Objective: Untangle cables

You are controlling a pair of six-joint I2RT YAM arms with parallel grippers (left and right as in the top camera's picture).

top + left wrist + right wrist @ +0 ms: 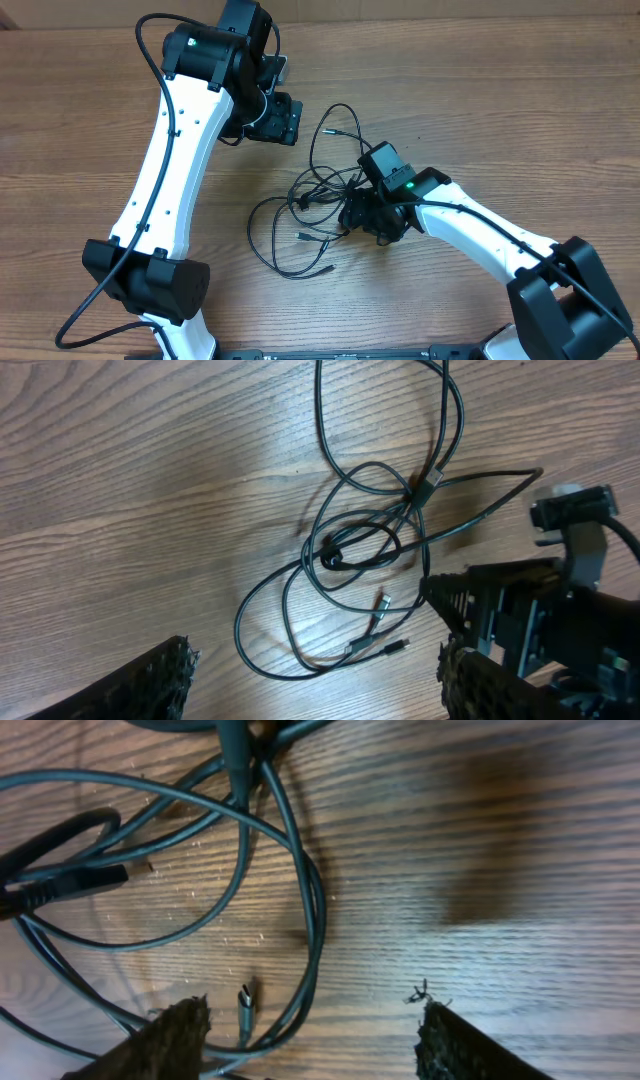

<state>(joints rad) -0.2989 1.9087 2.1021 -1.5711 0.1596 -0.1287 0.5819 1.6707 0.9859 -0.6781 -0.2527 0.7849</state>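
Nearest the robot, the right hand [312,1008] is hovering low over the wooden worktop [520,110], its two dark fingers [185,1030] standing apart and gripping nothing. A loop of the cables [240,870] is lying on the wood between them, close to the left finger, and a small silvery plug [245,1002] is resting just inside that loop. In the overhead view this hand is sitting at the right side of the tangle, which is lying loose at the middle of the worktop, thin black loops crossing one another and spreading toward the near left. Further out, the left hand [315,660] is hanging above the far side of the tangle, open wide and empty, looking down on a knot [335,555] where several strands are crossing. A green light [408,185] is glowing on the right arm. Bare wood is lying open to the far right and along the left edge, and the worktop's far edge [450,27] is running straight across the top, well apart from the cables.
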